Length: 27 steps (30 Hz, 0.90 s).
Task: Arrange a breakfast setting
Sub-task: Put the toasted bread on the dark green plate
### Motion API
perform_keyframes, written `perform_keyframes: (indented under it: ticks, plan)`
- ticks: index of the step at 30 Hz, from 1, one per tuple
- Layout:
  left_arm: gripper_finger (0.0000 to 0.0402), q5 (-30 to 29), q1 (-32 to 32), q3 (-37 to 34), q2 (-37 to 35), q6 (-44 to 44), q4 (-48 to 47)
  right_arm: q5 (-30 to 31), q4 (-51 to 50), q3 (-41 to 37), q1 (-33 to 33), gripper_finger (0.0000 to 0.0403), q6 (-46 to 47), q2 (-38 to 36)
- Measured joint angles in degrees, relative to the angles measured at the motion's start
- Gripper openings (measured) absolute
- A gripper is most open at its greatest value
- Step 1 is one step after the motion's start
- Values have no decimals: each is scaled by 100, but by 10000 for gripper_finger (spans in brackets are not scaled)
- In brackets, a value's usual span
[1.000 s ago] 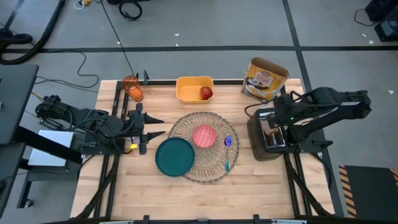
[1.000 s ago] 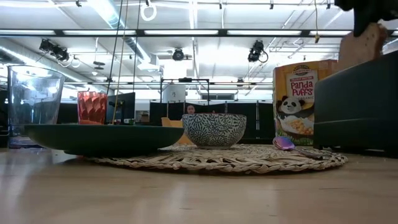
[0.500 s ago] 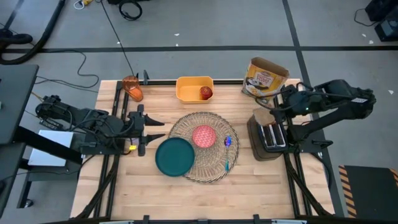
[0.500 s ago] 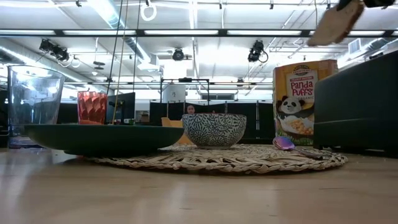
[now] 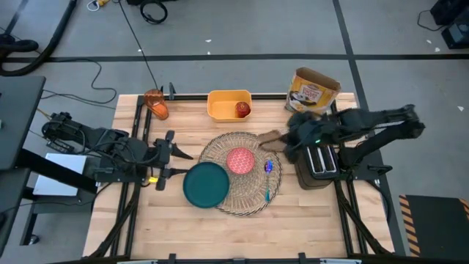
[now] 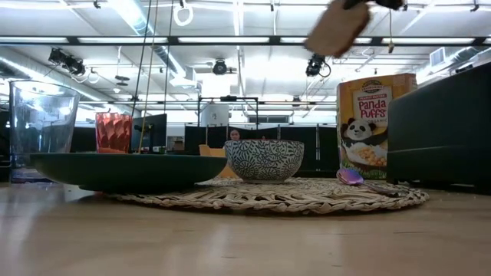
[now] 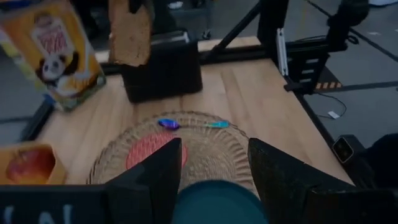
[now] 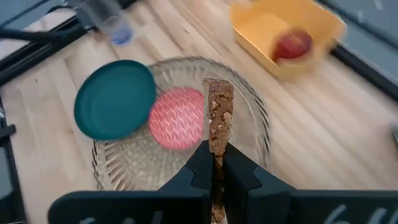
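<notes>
right pincer [image 8: 214,163] grips the brown toast slice [image 8: 218,115] above the round woven straw placemat [image 5: 238,173], pink bowl [image 5: 240,160] already there; teal plate [image 5: 206,184] overlaps its edge, empty; left pincer [image 7: 211,168] released.

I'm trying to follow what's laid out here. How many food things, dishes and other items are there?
Food: 3: toast slice, red apple, cereal box
Dishes: 5: teal plate, pink bowl, orange cup, blue utensil, clear glass
Other: 3: straw placemat, yellow tub, toaster
Total: 11
</notes>
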Motion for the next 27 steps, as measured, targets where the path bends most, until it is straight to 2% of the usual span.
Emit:
perform_keyframes:
  ticks: [7,14,19,27]
  plan:
    - [192,11,-168,2,-2,-605,-546,-171,2148,-2,365,19,-1382,1307]
    - [192,12,-497,2,-54,-670,-914,-402,3744,-7,484,19,-2077,2420]
    - [192,-39,-625,4,-172,-523,-942,-478,4615,-7,484,19,-2784,3039]
    - [192,-138,-611,4,-280,-448,-969,-131,5639,-7,497,19,-4392,3958]
